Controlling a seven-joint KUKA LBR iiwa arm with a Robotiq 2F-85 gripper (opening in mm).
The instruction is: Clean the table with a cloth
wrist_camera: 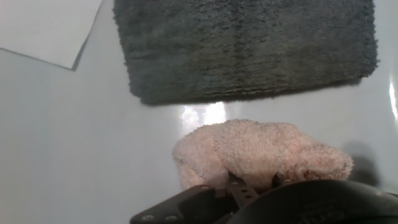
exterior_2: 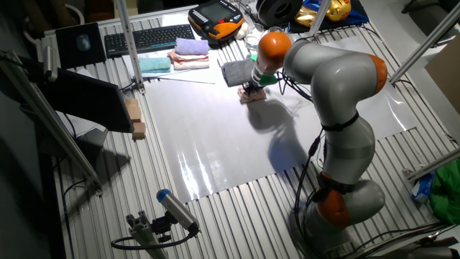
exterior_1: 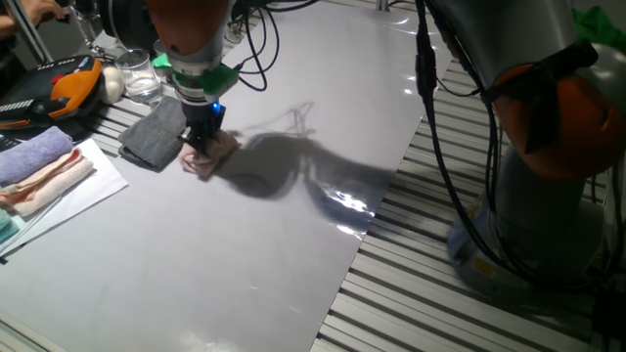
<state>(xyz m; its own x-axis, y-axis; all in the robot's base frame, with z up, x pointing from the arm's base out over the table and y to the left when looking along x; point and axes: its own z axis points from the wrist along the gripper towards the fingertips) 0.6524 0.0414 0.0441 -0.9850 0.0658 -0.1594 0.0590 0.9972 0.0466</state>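
Observation:
The pale pink cloth [exterior_1: 214, 158] lies bunched on the pale grey glossy table [exterior_1: 245, 264], near its far left part. My gripper [exterior_1: 201, 145] points straight down onto the cloth, its fingers shut on the cloth and holding it against the sheet. In the hand view the pink cloth [wrist_camera: 261, 152] fills the space just in front of the gripper [wrist_camera: 249, 185], and its near part is hidden by the hand. In the other fixed view the gripper [exterior_2: 251, 89] stands over the cloth [exterior_2: 253, 97] at the table's [exterior_2: 215, 144] far edge.
A dark grey cloth [exterior_1: 156, 137] lies right beside the pink one, just behind it in the hand view [wrist_camera: 249, 50]. Lavender [exterior_1: 34, 156] and peach towels [exterior_1: 49, 184] rest on white paper [exterior_1: 83, 196]. A glass [exterior_1: 140, 76] and an orange pendant [exterior_1: 68, 88] stand at the back. The arm's base [exterior_1: 548, 176] is at the right.

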